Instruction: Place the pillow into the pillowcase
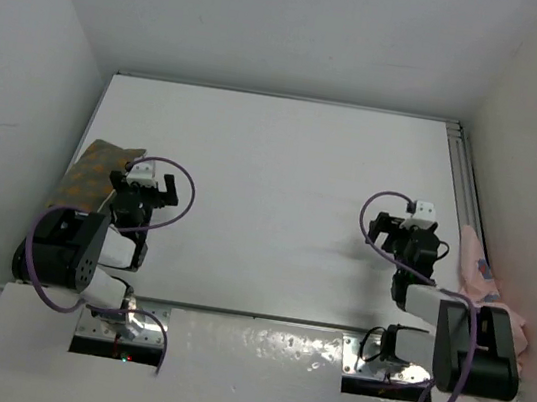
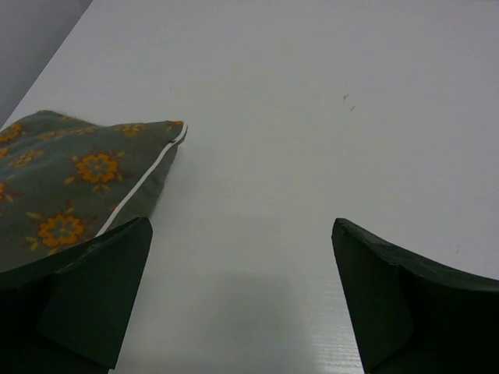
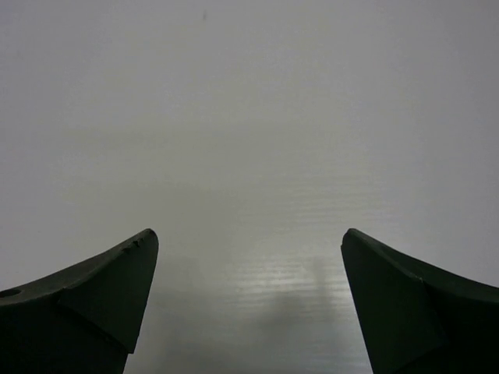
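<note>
Progress nil. Pillow [image 1: 93,175] lies at the desk's [image 1: 274,162] left edge, just beside your left pincer [image 2: 242,234]. Pillowcase [image 1: 484,284] is bunched at the right edge, well apart. Left and right pincer [image 3: 249,241] both gape wide, empty. You've still got opening and stuffing to do.

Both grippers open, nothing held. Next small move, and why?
Probably swing the open left gripper leftward over the flat grey-green orange-flowered pillow: its piped corner lies just left of it, untouched, while the pink fabric pillowcase sits at the far side of the table.
</note>
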Controlling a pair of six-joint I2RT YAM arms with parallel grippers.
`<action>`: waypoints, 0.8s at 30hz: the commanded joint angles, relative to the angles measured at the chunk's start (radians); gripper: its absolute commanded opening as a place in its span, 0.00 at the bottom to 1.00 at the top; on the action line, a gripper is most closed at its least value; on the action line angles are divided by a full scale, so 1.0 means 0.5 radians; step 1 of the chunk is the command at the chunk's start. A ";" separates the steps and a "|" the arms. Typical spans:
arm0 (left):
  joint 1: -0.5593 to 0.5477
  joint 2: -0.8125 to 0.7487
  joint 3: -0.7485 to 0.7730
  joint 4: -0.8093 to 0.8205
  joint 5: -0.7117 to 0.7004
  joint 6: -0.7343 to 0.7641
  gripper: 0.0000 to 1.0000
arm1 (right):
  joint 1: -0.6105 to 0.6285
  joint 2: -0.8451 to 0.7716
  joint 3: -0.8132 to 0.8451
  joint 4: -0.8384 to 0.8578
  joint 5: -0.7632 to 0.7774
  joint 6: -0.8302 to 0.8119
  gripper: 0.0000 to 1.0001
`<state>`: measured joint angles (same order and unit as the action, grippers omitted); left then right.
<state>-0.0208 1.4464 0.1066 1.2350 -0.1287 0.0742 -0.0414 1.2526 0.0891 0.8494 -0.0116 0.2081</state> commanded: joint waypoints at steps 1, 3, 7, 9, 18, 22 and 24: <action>-0.014 -0.003 0.038 0.129 0.003 -0.001 1.00 | 0.067 -0.216 0.389 -0.514 -0.075 -0.188 0.99; -0.029 -0.003 0.038 0.132 -0.015 -0.001 1.00 | 0.168 -0.216 0.627 -0.655 0.014 -0.363 0.99; -0.008 -0.189 0.014 0.181 0.394 0.146 1.00 | 0.441 -0.008 1.158 -1.054 0.849 -1.050 0.99; -0.056 -0.538 0.396 -0.812 0.929 0.575 1.00 | 0.506 0.121 1.410 -1.024 1.500 -1.003 0.99; -0.177 -0.052 2.135 -3.252 0.273 0.977 1.00 | -0.064 0.675 2.472 -2.827 0.594 0.368 0.75; 0.093 0.264 2.483 -3.599 -0.177 0.898 0.94 | -0.119 0.882 2.586 -3.122 1.169 0.556 0.99; 0.222 0.307 2.505 -3.511 -0.300 0.797 0.94 | -0.172 0.885 2.439 -3.043 1.299 0.611 0.99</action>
<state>-0.0097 1.5490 1.3388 -0.2977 -0.0792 0.5137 -0.1093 1.6913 1.3510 -0.5179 0.4500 0.3782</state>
